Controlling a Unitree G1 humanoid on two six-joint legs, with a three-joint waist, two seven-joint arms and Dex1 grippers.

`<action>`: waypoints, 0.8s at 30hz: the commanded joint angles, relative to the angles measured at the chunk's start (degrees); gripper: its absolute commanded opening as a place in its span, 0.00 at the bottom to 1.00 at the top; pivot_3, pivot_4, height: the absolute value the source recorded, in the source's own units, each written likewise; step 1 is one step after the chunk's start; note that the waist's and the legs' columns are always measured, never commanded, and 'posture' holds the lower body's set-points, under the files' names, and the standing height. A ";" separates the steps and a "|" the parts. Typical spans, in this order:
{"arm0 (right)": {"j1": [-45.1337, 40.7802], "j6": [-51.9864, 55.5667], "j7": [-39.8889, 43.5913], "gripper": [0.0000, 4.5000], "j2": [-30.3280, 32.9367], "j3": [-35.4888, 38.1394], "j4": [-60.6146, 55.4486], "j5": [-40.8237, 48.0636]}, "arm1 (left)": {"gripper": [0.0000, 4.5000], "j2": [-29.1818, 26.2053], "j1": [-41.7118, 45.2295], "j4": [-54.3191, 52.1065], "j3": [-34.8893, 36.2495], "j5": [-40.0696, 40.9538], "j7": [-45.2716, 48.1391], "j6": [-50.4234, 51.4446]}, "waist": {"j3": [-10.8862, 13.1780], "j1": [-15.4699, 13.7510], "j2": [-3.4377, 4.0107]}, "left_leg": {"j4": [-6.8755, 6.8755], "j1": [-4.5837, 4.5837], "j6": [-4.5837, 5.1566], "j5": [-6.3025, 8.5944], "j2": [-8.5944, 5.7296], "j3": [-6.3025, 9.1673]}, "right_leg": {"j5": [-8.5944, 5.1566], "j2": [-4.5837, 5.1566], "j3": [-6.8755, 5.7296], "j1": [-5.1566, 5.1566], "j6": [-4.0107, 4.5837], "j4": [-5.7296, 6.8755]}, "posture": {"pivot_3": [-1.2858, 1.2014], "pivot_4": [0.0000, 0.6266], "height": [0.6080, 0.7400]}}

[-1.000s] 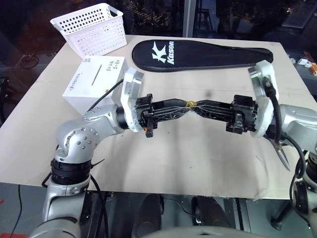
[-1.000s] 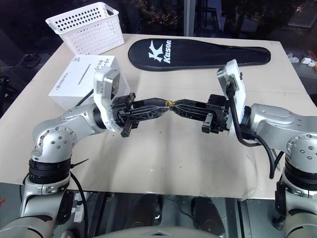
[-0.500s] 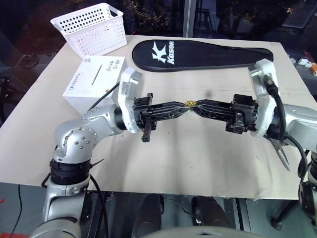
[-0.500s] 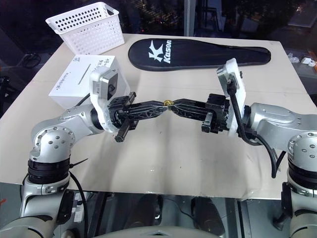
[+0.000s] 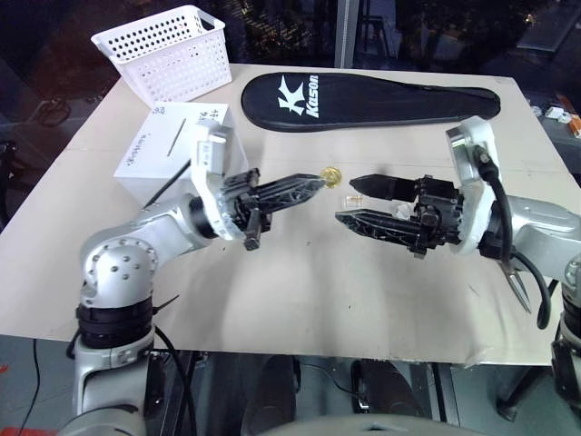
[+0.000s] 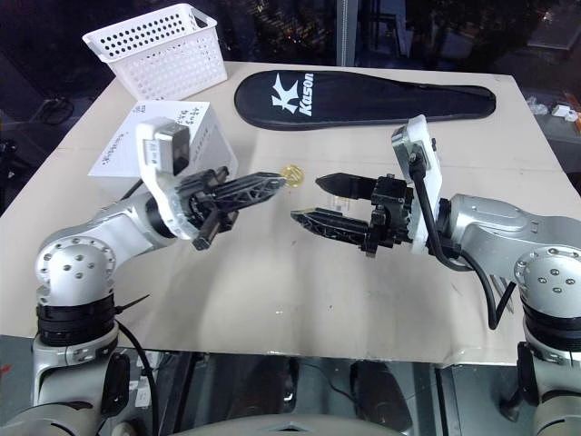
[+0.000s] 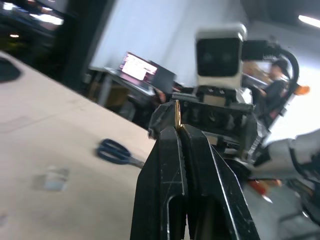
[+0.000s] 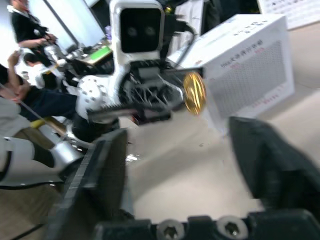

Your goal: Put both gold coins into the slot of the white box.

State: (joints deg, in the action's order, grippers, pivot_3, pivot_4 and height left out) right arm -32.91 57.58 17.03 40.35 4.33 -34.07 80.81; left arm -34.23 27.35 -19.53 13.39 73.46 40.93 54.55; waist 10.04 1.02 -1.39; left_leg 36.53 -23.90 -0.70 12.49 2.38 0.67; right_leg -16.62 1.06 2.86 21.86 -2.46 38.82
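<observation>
Above the middle of the tabletop [image 5: 363, 291], the left gripper [image 5: 318, 182] has its jaws clamped on a gold coin [image 5: 332, 175] held at their tips, while the right gripper [image 5: 349, 201], just beside it, has its jaws spread wide apart with nothing between them. Near the left edge sits the white box [image 5: 168, 145], with a white basket [image 5: 168, 50] at the far left corner and a black racket cover [image 5: 372, 98] along the far edge.
</observation>
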 commanded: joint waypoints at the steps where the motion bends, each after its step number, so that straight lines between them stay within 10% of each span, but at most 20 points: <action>1: -2.34 -2.48 2.70 0.99 1.79 -0.32 -2.10 -6.10 | 0.00 -1.83 -1.24 -3.06 5.45 4.07 -5.54 -0.54 | 0.01 -0.04 0.00 | 0.00 0.00 0.00 0.00 0.00 -0.01 | 0.00 0.01 0.00 0.00 0.00 0.00 | 0.52 0.24 1.00; 14: -7.87 -16.12 22.75 0.99 4.66 -3.76 3.50 -29.20 | 0.00 -18.91 7.79 9.86 18.86 5.12 -38.85 7.23 | 0.16 -0.20 -0.14 | -0.02 0.00 -0.01 0.00 -0.03 0.00 | 0.00 0.05 -0.03 0.00 -0.01 -0.04 | 0.52 0.24 1.00; 24: -6.78 -20.09 25.60 0.99 -0.15 -6.11 3.63 -36.38 | 0.00 -25.80 15.15 24.37 13.51 -1.17 -42.13 17.88 | 0.24 -0.25 -0.16 | -0.06 -0.01 -0.03 -0.01 -0.04 0.04 | 0.00 0.09 -0.12 0.05 0.00 -0.02 | 0.52 0.24 1.00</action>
State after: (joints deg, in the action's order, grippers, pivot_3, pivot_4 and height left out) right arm -39.53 38.47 42.24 40.27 -2.94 -28.61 44.72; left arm -58.26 40.89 4.97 26.34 73.20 -1.70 71.45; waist 10.28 0.77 -1.55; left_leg 36.47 -23.92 -0.73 12.48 2.33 0.70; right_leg -16.62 1.18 2.74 21.91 -2.46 38.80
